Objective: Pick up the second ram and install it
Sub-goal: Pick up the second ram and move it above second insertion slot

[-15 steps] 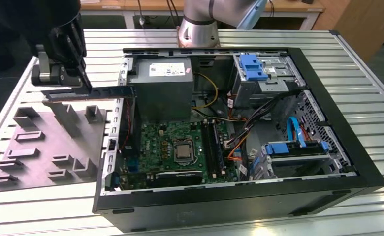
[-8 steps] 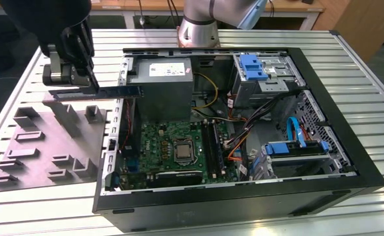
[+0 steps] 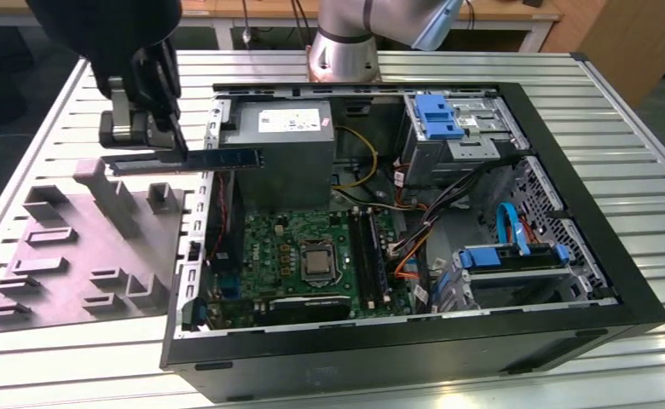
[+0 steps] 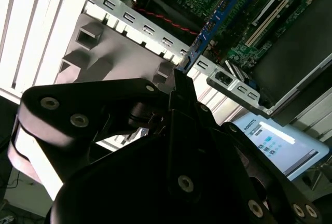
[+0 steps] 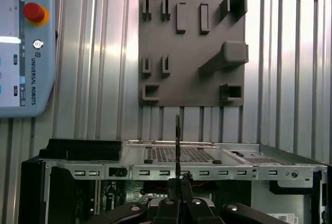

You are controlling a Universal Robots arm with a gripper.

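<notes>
The second ram (image 3: 213, 159) is a thin dark stick with a blue end. It hangs level in the air over the case's side wall on the exterior view's left, between the grey fixture plate (image 3: 83, 256) and the open computer case (image 3: 560, 213). My black gripper (image 3: 170, 141) is shut on it from above. In the second wrist view the ram (image 4: 210, 27) reaches out from the gripper (image 4: 179, 79) toward the green motherboard (image 4: 259, 22). In the first wrist view the ram (image 5: 177, 141) shows edge-on as a thin line above the gripper (image 5: 177, 190).
The motherboard (image 3: 292, 256) lies inside the case with long black slots (image 3: 367, 251) beside the processor socket. A grey power supply (image 3: 281, 141), cables and blue drive brackets (image 3: 437, 115) fill the case's far side. A teach pendant (image 5: 26, 47) lies on the slatted table (image 3: 605, 85).
</notes>
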